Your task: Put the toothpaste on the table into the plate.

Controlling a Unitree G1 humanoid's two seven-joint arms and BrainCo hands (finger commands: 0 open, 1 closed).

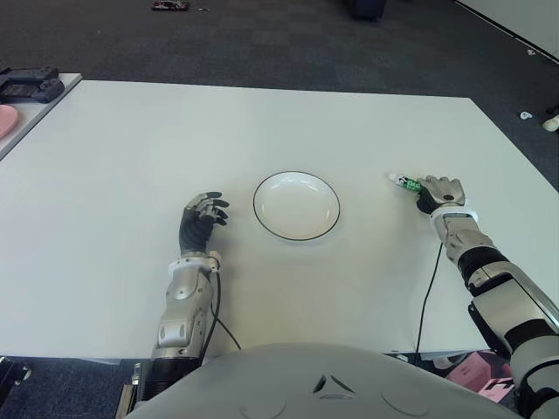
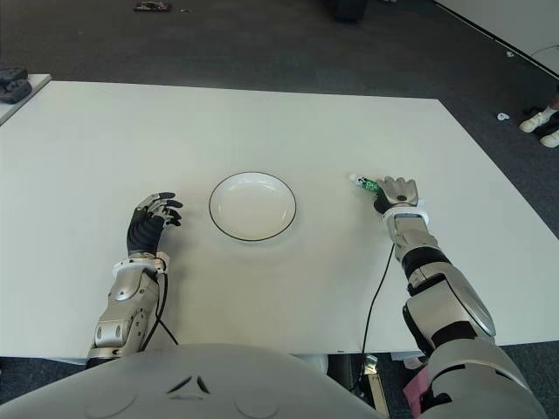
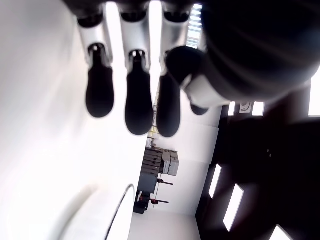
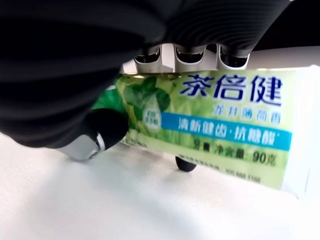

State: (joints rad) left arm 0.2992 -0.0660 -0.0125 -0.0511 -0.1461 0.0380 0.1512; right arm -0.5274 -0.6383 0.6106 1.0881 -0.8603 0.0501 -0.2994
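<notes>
The toothpaste [image 1: 403, 182], a green and white tube with a white cap, lies on the white table [image 1: 262, 122] to the right of the plate. My right hand [image 1: 439, 192] covers its near end. In the right wrist view the tube [image 4: 225, 125] sits between the fingers behind it and the thumb [image 4: 102, 132] pressing its front. The white plate [image 1: 297, 206] with a dark rim stands at the table's middle and holds nothing. My left hand [image 1: 203, 218] shows just left of the plate, fingers [image 3: 137, 100] loosely curled and holding nothing.
A second table [image 1: 26, 113] stands at the far left, with a black device [image 1: 31, 85] and a pink item [image 1: 4, 120] on it. A black cable [image 1: 428, 288] runs from my right wrist over the table's near edge. Dark carpet lies beyond.
</notes>
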